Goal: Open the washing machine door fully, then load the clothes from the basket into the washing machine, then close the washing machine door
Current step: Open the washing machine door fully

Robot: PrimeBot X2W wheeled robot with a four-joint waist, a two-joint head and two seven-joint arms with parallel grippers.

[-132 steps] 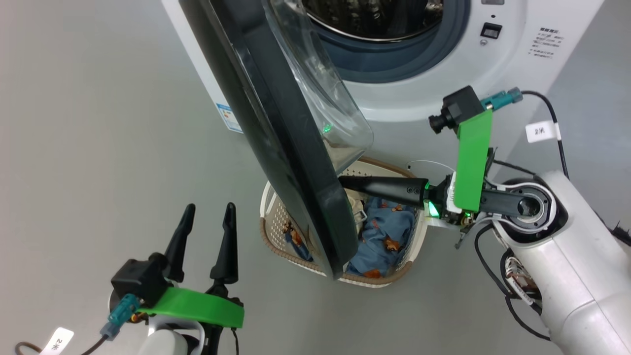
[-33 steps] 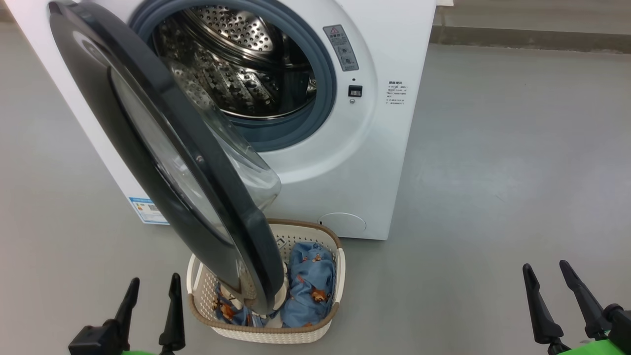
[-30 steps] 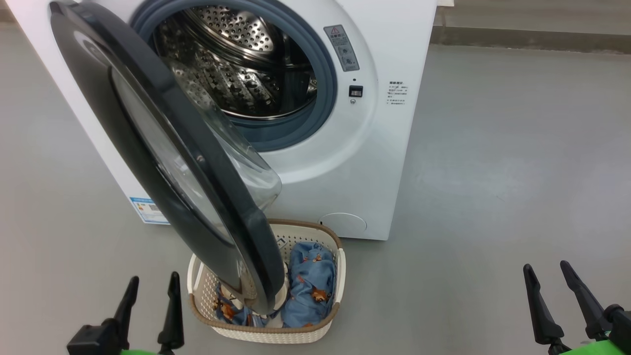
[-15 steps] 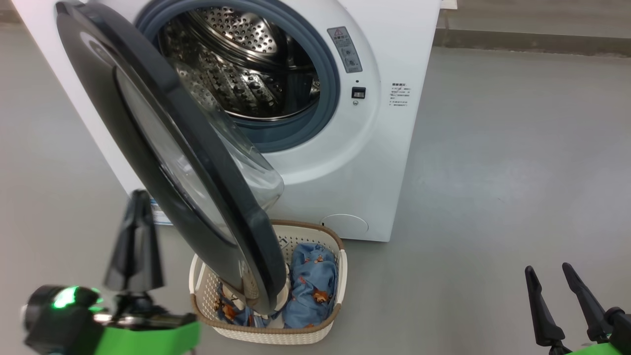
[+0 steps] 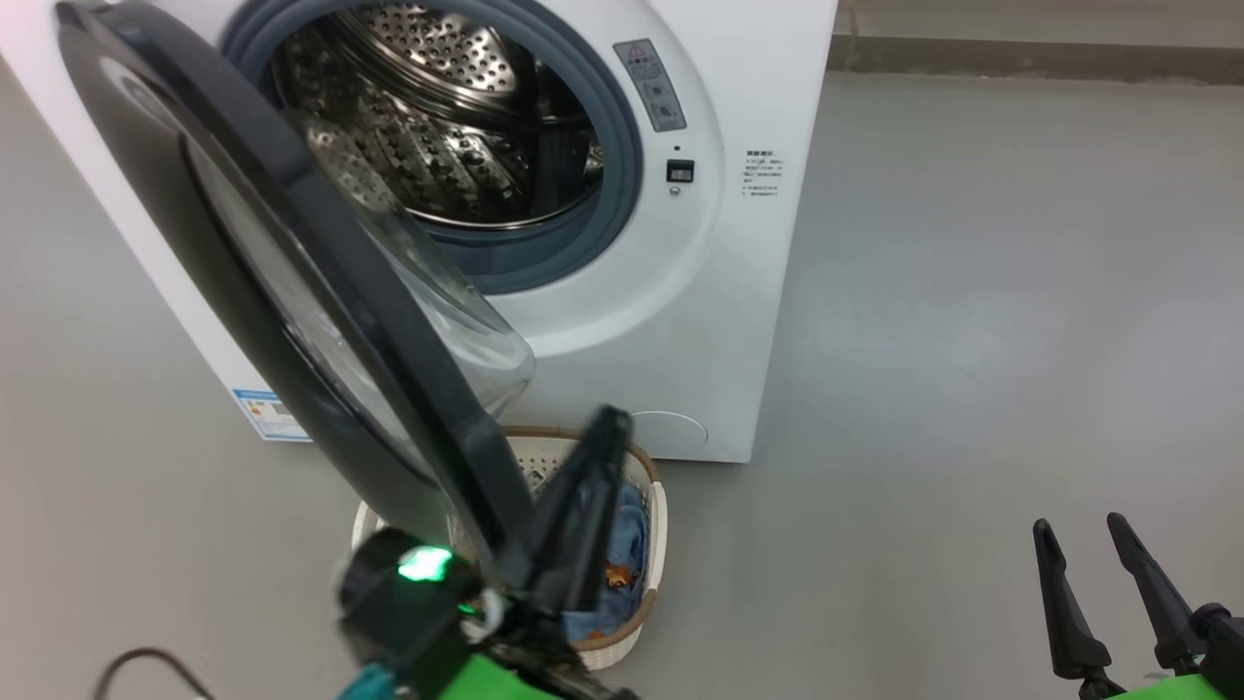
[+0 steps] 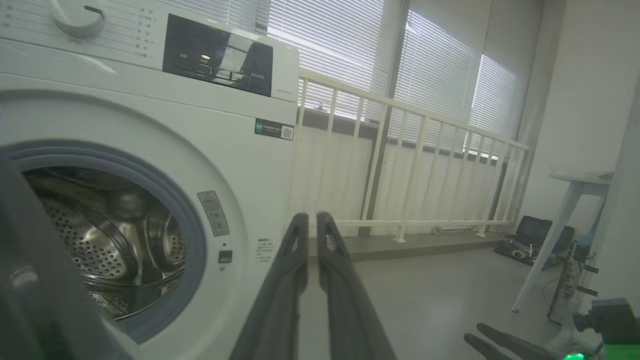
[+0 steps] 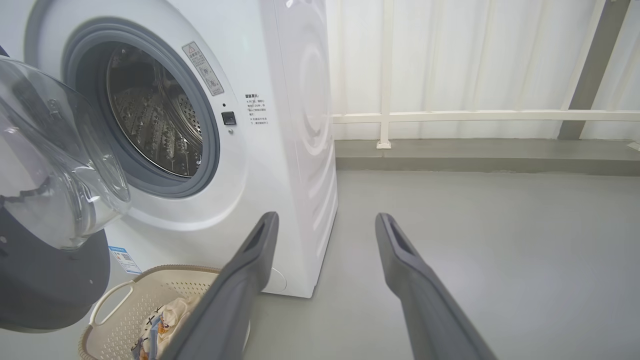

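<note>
Washing machine door — rigid, hinged, likely heavy, glossy rim probably slippery — hangs part-open over basket of soft clothes; best pushed at rim's free edge by left gripper, closed on nothing, while right gripper rests spread and empty.

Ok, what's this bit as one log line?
door: open, over basket | clothes: in basket | left hand: shut, empty | right hand: open, empty

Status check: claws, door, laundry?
Left claw shut, empty, by lower edge of glossy black-rimmed round glass door. Right claw open, low right. Door partly open, overhanging cream perforated plastic basket; light blue bear-print clothes inside.
</note>
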